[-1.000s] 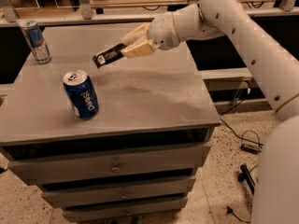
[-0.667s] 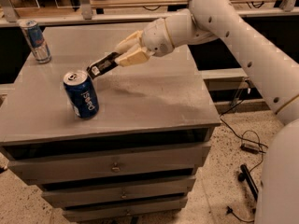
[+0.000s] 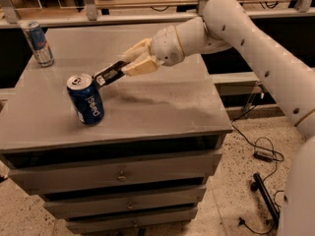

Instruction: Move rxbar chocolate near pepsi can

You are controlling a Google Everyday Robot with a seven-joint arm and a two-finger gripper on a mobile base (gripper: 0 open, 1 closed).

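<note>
The pepsi can (image 3: pixel 86 99), dark blue with white lettering and a silver top, stands upright on the left part of the grey cabinet top (image 3: pixel 162 107). My gripper (image 3: pixel 132 64) is shut on the rxbar chocolate (image 3: pixel 109 74), a dark flat bar with a white patch at its lower left end. The bar sticks out from the fingers down to the left, held above the cabinet top. Its tip is right beside the can's top rim; I cannot tell if they touch.
A slimmer silver-and-blue can (image 3: pixel 38 43) stands at the cabinet's back left corner. The cabinet has drawers (image 3: pixel 120 176) in front. Cables (image 3: pixel 261 154) lie on the floor to the right. A railing and shelf run behind the cabinet.
My gripper has moved left and down with the bar, bringing its tip from mid-table height to just beside the pepsi can's top. The cans have not moved.
</note>
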